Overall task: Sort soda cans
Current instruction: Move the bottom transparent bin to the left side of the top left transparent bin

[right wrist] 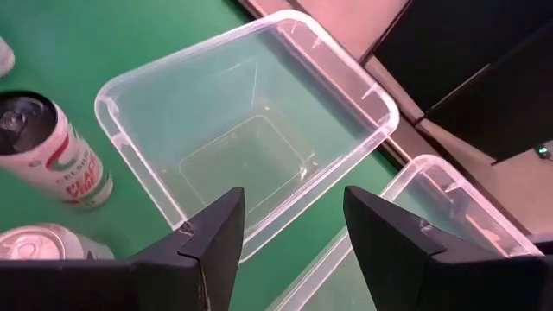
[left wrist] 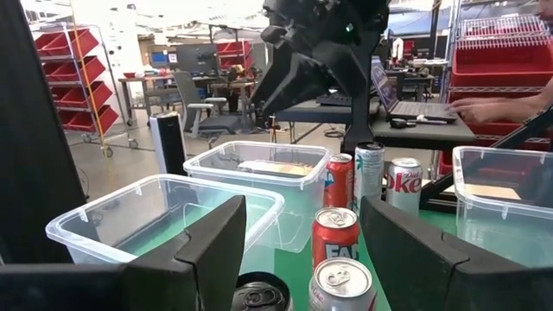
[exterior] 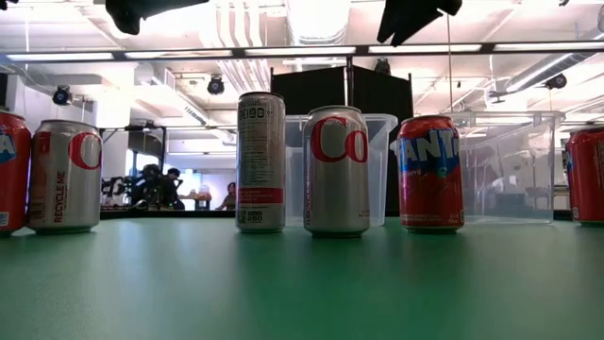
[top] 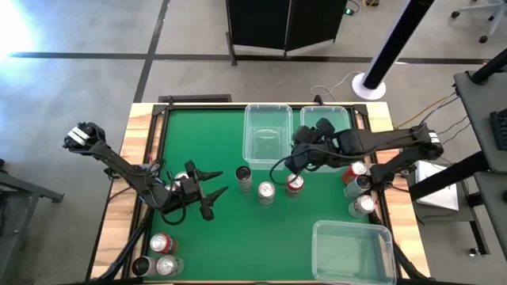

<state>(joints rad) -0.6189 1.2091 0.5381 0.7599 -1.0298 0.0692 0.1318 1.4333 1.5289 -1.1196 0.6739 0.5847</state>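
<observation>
Right gripper [top: 299, 155] of mine hangs above the bench [top: 230, 237], fingers [right wrist: 212, 233] spread wide, holding nothing. Directly beneath and ahead sits a clear bin [right wrist: 251, 130], with a second bin [right wrist: 432, 233] just beside it. A slim white can [right wrist: 60, 155] stands near the first bin's wall, apart from it. A red can [top: 295, 184] stands just below the gripper, a silver-white can [top: 265, 192] beside that. More cans [top: 358, 186] cluster near my right arm. Left gripper [top: 207, 192] also wide, holding nothing, with three cans [top: 162, 255] at the near left bench corner. A third bin [top: 352, 252] lies well apart.
</observation>
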